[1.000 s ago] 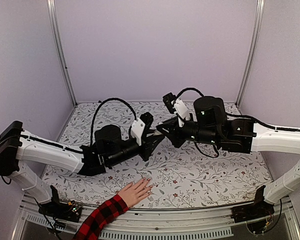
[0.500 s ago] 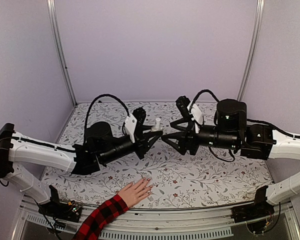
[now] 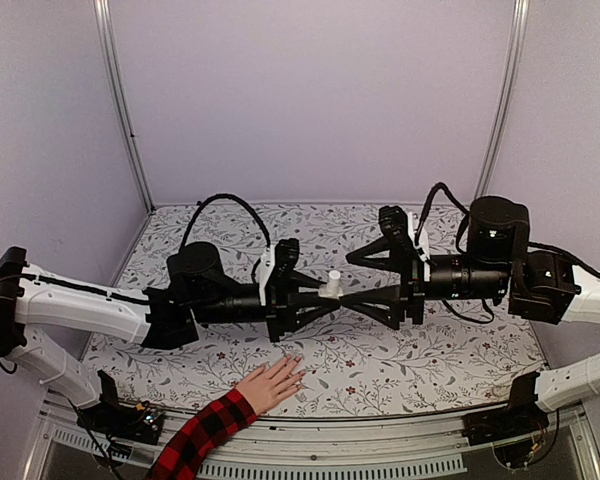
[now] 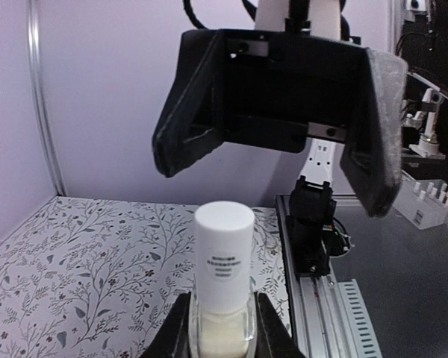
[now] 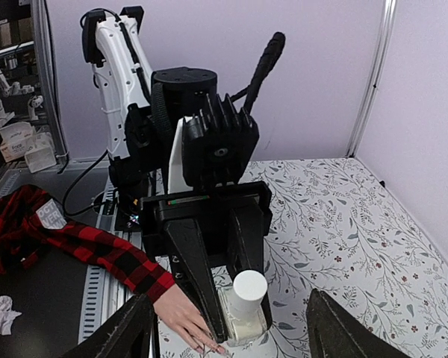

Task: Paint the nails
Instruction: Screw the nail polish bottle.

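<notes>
Left gripper point(image 4: 222, 328) is clamped on the bottle point(image 5: 243, 313), which is off the desk point(image 3: 460, 350) near its centre. Right gripper point(image 3: 347, 279) stands wide open facing the white cap point(image 4: 223, 246), holding nothing. The nails point(image 3: 298, 362) lie at 6 o'clock, on the desk. Risk: an off-centre pinch twists the bottle loose, spilling polish.

**Matt black plastic, white shells, one clear bottle**

The left hand point(image 3: 323, 293) and the right hand point(image 4: 272, 175) both look like matt black plastic. The right hand's finger at the right of the left wrist view has a greyer, rougher face. The arm shells point(image 3: 80, 305) are smooth white plastic with a soft sheen. The bottle point(image 4: 222, 335) has a clear glossy body and a smooth matt white cap point(image 4: 223, 239). The bench point(image 3: 460, 350) has a matt leaf-printed cover. The posts point(image 3: 120, 100) at upper left and upper right look like brushed metal. The sleeve point(image 3: 205, 432) at bottom centre is soft plaid cloth.
</notes>
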